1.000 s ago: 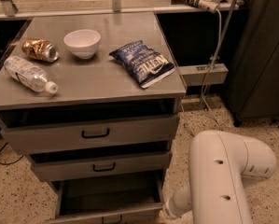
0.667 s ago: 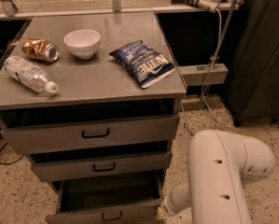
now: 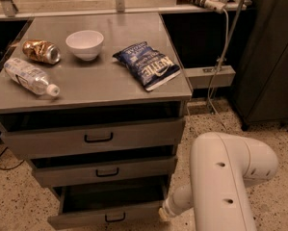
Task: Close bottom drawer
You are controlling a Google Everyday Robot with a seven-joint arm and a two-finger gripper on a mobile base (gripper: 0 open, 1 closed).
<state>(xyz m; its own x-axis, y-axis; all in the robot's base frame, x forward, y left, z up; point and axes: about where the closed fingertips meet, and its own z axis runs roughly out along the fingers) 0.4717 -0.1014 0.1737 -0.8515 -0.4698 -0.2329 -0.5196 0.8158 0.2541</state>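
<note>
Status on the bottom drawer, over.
Gripper at bottom drawer front, right end. Drawer open, out past middle drawer. Nothing visible in its path.

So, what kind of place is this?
Probably a lab or workshop: a grey metal cabinet, a speckled floor and loose cables. The gripper is at the right front corner of the open bottom drawer.

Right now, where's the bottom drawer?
The bottom drawer sits open beneath the middle drawer, low-left in the camera view; the gripper is at its right front corner.
</note>
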